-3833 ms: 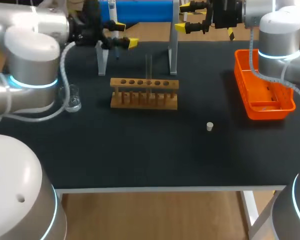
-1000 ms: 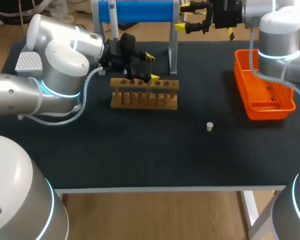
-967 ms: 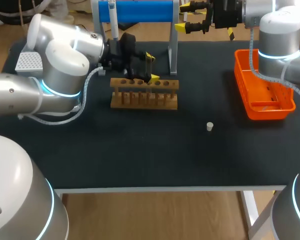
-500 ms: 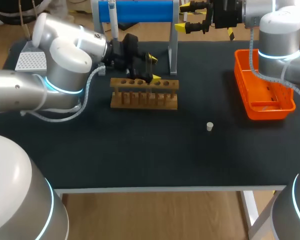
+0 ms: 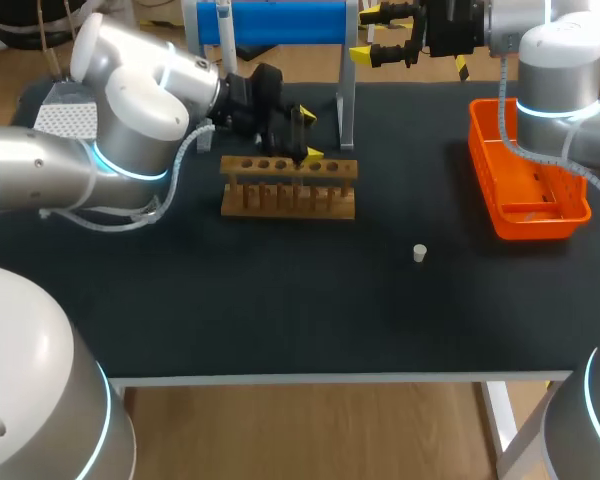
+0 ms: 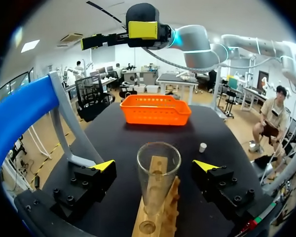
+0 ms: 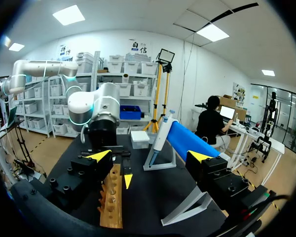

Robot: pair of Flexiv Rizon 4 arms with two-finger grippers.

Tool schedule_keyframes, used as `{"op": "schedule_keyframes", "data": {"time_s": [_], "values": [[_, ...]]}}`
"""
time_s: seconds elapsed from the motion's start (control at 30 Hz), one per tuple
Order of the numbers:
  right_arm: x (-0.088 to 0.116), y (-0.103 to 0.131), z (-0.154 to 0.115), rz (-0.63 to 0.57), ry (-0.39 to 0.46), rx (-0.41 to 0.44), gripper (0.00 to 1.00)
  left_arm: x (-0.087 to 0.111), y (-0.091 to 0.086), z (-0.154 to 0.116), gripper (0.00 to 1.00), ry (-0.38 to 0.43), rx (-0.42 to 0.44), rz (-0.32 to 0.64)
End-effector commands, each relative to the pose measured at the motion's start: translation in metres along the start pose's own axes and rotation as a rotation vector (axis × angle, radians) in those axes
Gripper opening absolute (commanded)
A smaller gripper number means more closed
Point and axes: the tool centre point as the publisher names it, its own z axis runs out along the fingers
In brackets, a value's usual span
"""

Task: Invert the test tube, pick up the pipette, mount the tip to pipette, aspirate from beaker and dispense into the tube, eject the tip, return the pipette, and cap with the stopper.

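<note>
The left end effector (image 6: 155,165) straddles the test tube (image 6: 158,183), which stands upright in the wooden rack (image 5: 288,190). Its fingers are released, clear of the glass on both sides. It should close squarely, then lift straight out before turning. The pipette stand (image 5: 346,100) crowds the rack's 12 o'clock. The stopper (image 5: 419,253) lies at 4 o'clock and the orange basket (image 5: 483,150) at 3. The right end effector (image 5: 365,34) hangs released.

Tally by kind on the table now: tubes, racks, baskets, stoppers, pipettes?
Tube: 1
Rack: 1
Basket: 1
Stopper: 1
Pipette: 1
Total: 5
</note>
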Motion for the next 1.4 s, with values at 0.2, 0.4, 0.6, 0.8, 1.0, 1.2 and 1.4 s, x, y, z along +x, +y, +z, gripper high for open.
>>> {"op": "schedule_keyframes", "data": {"time_s": [0.2,0.4,0.6,0.8,1.0,1.2,1.4], "values": [[-0.001,0.001,-0.001,0.001,0.004,0.003,1.00,0.000,-0.001,-0.005,1.00,0.012,-0.017,-0.006],[-0.001,0.001,-0.001,0.001,0.004,0.003,1.00,0.001,-0.001,-0.005,1.00,0.015,-0.029,-0.017],[-0.001,0.001,-0.001,0.001,0.004,0.003,1.00,0.001,-0.001,-0.005,1.00,0.015,-0.029,-0.017],[-0.001,0.001,-0.001,0.001,0.004,0.003,1.00,0.001,-0.001,-0.005,1.00,0.015,-0.029,-0.017],[-0.001,0.001,-0.001,0.001,0.004,0.003,1.00,0.001,-0.001,-0.005,1.00,0.015,-0.029,-0.017],[-0.001,0.001,-0.001,0.001,0.004,0.003,1.00,0.001,-0.001,-0.005,1.00,0.015,-0.029,-0.017],[0.014,-0.012,-0.033,0.003,-0.006,0.017,1.00,0.001,-0.001,-0.005,1.00,0.015,-0.029,-0.017]]}}
